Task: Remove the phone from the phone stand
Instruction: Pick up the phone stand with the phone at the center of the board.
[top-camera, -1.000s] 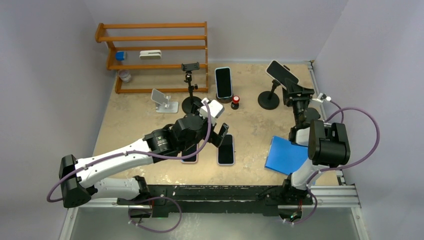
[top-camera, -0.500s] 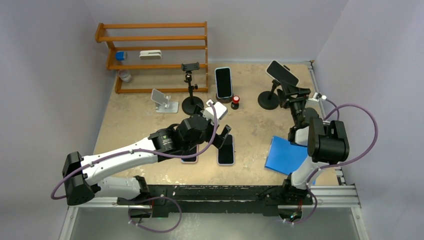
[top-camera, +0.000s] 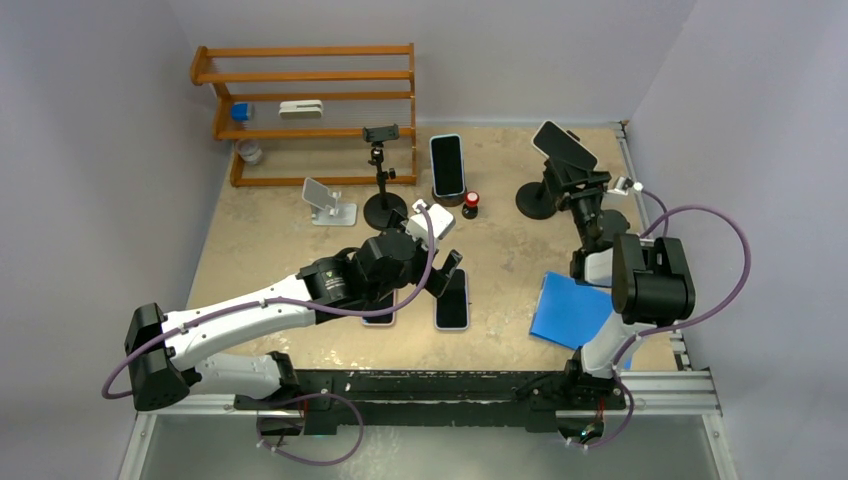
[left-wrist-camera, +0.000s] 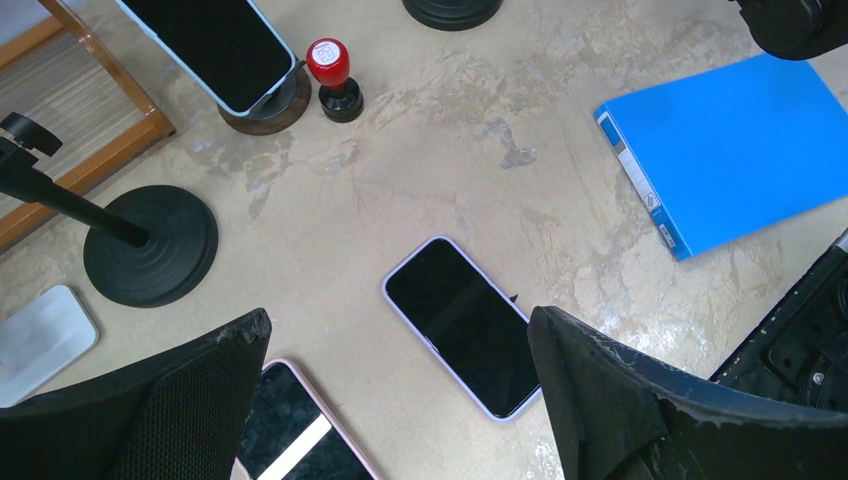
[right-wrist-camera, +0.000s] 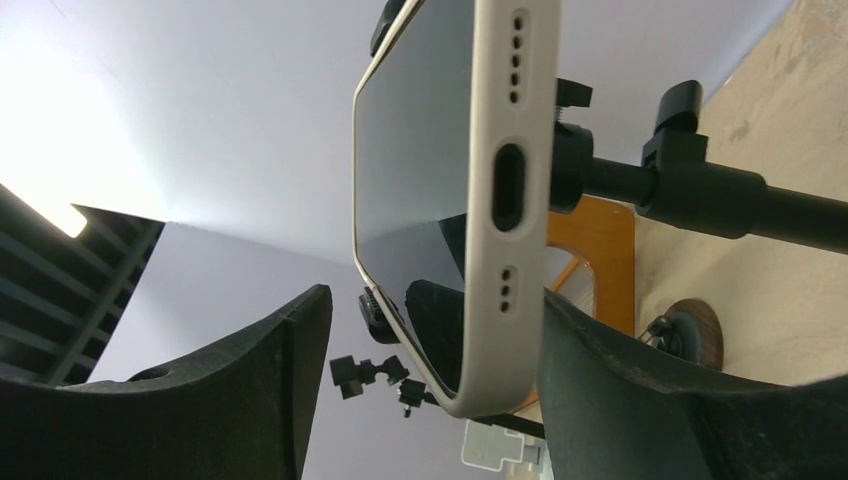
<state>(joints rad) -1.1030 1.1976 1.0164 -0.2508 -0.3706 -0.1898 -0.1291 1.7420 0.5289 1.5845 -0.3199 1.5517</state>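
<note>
— Since a second ago my right gripper has crept in toward the phone stand; my left arm has hardly shifted.

— Where's the phone?

— Clamped in the stand's cradle at the back right of the table, tilted, its port end toward my right wrist. My fingers sit one on each side of that end, spread apart. I see daylight on one side, so I'm not gripping.

— Why approach from below?

— I judge the free lower end is a part the clamp leaves bare, and pinching across the thickness should let me draw it out along the cradle.

— And the left gripper?

— Wide open and empty, hovering over a spare phone lying flat, well clear of the stand.

— Risk?

— Pulling crooked could tip the stand.
</note>
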